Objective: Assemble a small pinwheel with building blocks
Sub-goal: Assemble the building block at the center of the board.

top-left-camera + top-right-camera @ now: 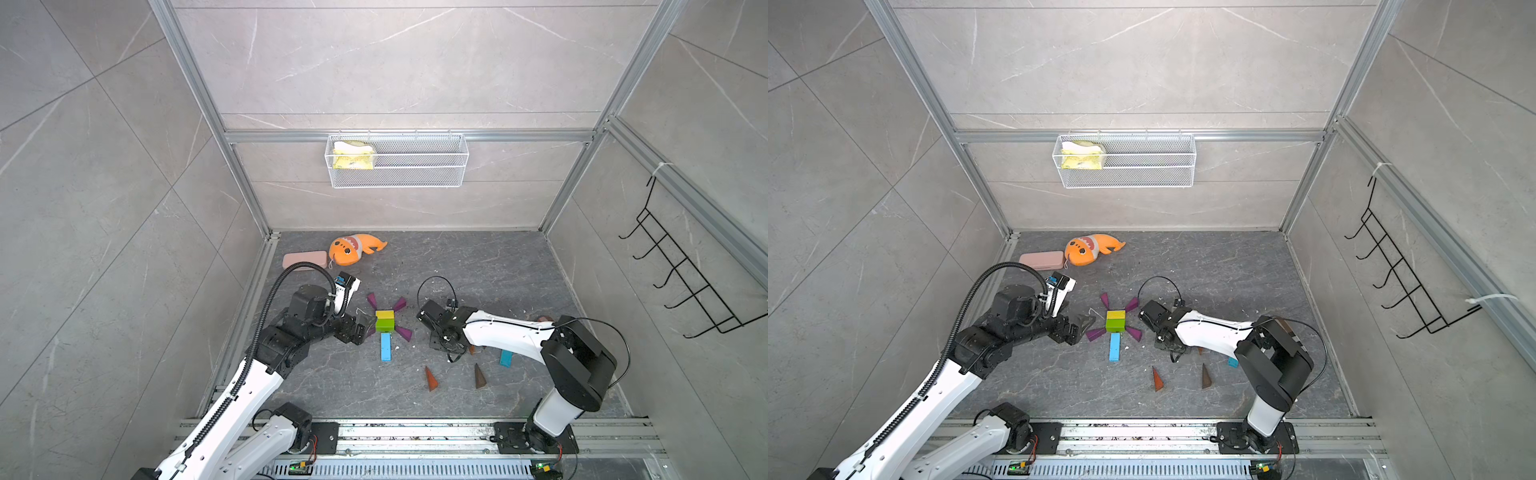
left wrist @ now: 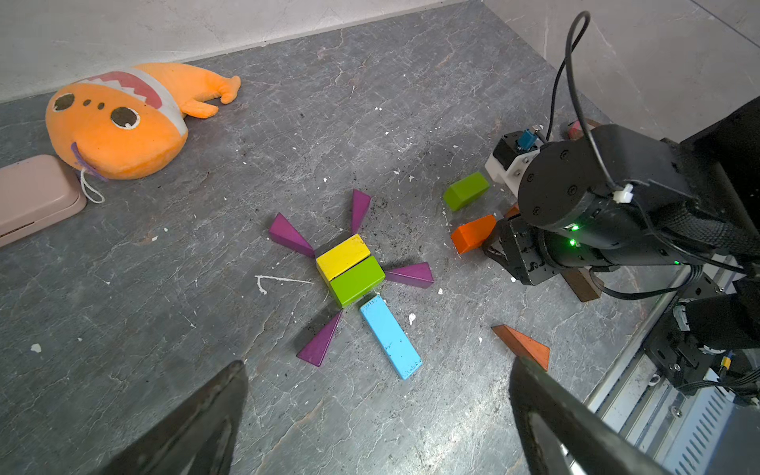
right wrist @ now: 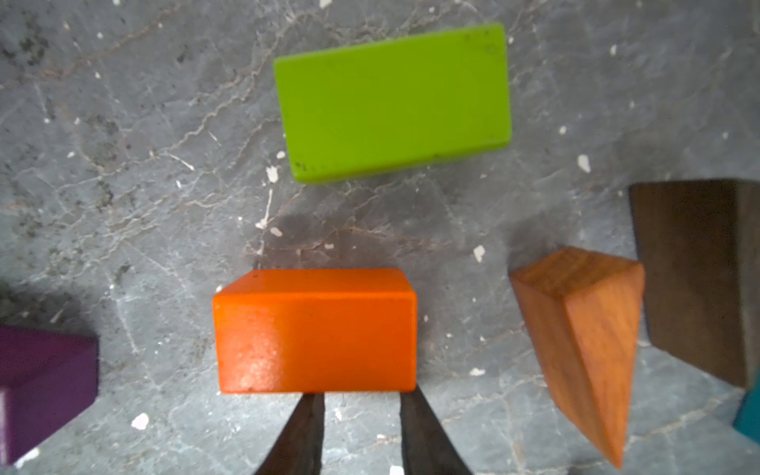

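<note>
Our left gripper [image 2: 378, 362] gapes empty, clear of the pinwheel [image 2: 349, 268]; whether our right gripper [image 3: 362, 395] grips the orange brick [image 3: 316, 329], we cannot tell

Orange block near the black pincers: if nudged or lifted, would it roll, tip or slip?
Probably no rolling: the orange block has flat faces and lies on a broad one, so a nudge likely slides it across the grey surface. It looks rigid. Its glossy paint might be slippery in a grip.

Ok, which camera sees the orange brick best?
The right wrist view: the orange brick looks big, sharp and whole. The left wrist view shows it small beside the right arm. In both top views that arm hides it.
</note>
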